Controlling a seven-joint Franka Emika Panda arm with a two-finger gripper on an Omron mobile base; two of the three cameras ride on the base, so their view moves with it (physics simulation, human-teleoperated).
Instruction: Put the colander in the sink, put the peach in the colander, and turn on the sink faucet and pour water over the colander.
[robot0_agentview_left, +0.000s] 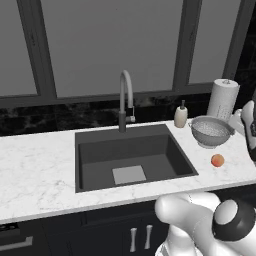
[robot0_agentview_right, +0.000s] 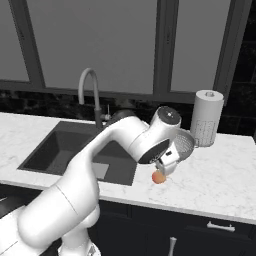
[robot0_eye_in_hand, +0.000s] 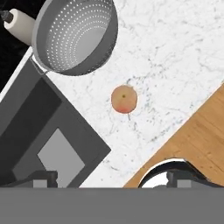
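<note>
The colander (robot0_agentview_left: 210, 131) stands on the white worktop (robot0_agentview_left: 40, 165) right of the sink (robot0_agentview_left: 131, 155), near its rim. The peach (robot0_agentview_left: 217, 160) lies apart, nearer the front edge, bare marble around it. Above, the pincer (robot0_eye_in_hand: 111, 177) hangs wide open, empty.

The sink (robot0_agentview_left: 100, 157) fills the centre of the frame, set into the white marble counter (robot0_agentview_left: 35, 165), with the sink faucet (robot0_agentview_left: 125, 100) rising behind it. At right, the colander (robot0_agentview_left: 210, 131) stands between a soap dispenser (robot0_agentview_left: 180, 116) and a paper towel roll (robot0_agentview_left: 223, 99). The peach (robot0_agentview_left: 217, 160) lies just below the colander.
</note>
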